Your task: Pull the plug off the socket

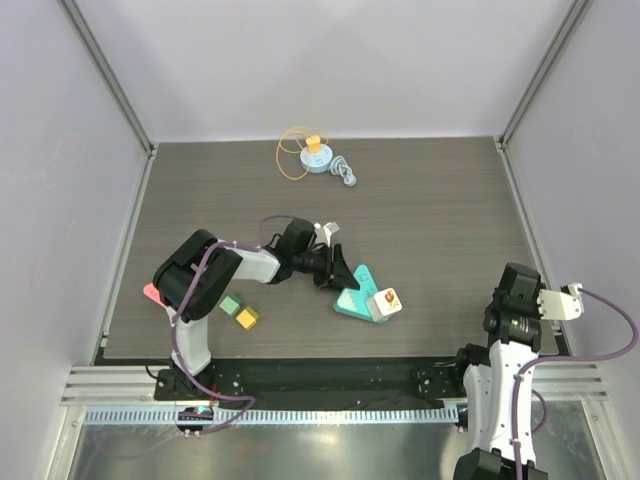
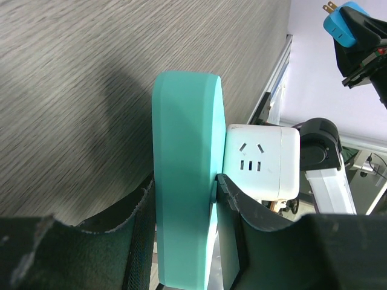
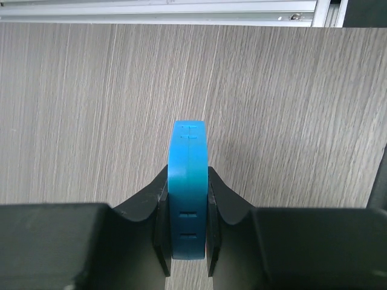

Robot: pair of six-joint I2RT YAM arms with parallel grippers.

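Note:
The white socket cube [image 1: 384, 303] sits on a teal base [image 1: 352, 288] near the table's front middle. In the left wrist view the socket's [image 2: 260, 160] empty slots face the camera. My left gripper [image 2: 184, 188] is shut on the teal base [image 2: 184, 121], one finger on each flat side. The blue plug [image 3: 188, 151] is out of the socket and pinched between my right gripper's [image 3: 188, 181] fingers, above bare table. The left wrist view also shows the plug [image 2: 340, 25] held high, with its metal prongs free. From above, the right wrist [image 1: 520, 305] hides the plug.
A green block [image 1: 230, 305] and a yellow block [image 1: 247, 318] lie beside the left arm, with a pink piece [image 1: 152, 293] at the table's left edge. At the far edge sit a blue round item with an orange cord [image 1: 314, 156] and a grey piece [image 1: 345, 172].

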